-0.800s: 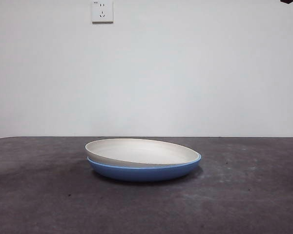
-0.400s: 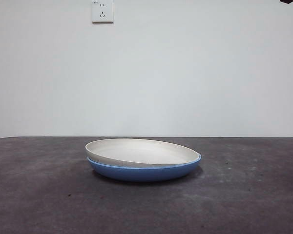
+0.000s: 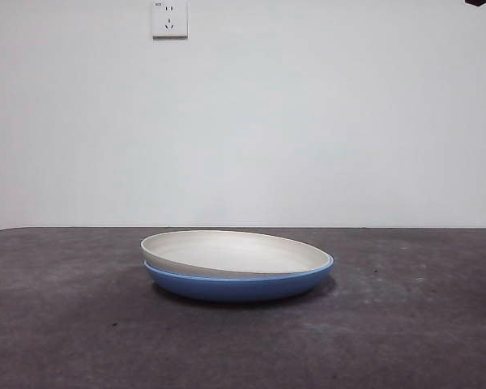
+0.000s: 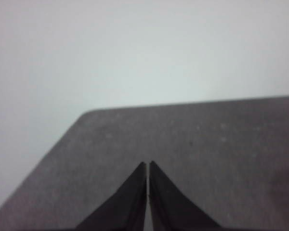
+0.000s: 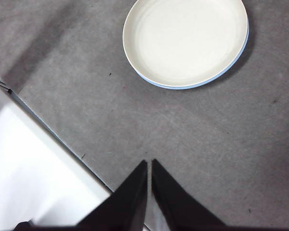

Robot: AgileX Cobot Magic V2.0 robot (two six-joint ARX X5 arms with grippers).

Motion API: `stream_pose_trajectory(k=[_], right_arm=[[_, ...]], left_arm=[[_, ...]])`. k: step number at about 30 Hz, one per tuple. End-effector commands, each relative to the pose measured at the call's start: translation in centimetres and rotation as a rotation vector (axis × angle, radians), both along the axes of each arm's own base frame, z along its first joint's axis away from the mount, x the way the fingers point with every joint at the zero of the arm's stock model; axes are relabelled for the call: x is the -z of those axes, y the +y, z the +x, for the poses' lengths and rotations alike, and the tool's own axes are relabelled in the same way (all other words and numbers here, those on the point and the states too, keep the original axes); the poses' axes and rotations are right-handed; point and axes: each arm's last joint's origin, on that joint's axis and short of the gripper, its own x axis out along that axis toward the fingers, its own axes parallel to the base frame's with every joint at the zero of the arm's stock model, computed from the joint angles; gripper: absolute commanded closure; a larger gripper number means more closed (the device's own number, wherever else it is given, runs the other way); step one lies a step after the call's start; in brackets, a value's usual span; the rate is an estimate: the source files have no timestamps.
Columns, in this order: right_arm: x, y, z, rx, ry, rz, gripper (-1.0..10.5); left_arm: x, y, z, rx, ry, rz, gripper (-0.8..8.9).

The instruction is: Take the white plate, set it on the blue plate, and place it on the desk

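The white plate point(image 3: 235, 253) rests tilted inside the blue plate point(image 3: 239, 286) at the middle of the desk point(image 3: 405, 324). From above, the right wrist view shows the white plate point(image 5: 185, 39) covering the blue plate point(image 5: 183, 86), whose rim peeks out as a thin crescent. My right gripper point(image 5: 149, 163) is shut and empty, high above the desk point(image 5: 207, 144) and well clear of the plates. My left gripper point(image 4: 148, 165) is shut and empty too, over a bare part of the desk point(image 4: 207, 144) with no plate in its view.
A white wall with a power socket point(image 3: 169, 18) stands behind the desk. A black arm tip point(image 3: 477, 2) shows at the top right corner. The right wrist view shows the desk's edge and a white surface point(image 5: 33, 178) beyond it.
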Motion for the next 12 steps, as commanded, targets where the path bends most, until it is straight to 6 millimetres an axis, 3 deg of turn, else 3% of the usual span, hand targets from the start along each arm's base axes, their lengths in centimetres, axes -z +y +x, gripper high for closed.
stream_pose_trajectory(k=[1,12], right_arm=[[-0.4,0.2,0.1,-0.015,-0.022,0.004,9.4],[-0.4,0.2,0.1,-0.016,-0.022,0.004,9.4]], left_arm=[[0.8,0.0,0.0,-0.005,0.001,0.015,8.03],[3.3,0.0,0.1,-0.004,0.129,0.009,8.03]])
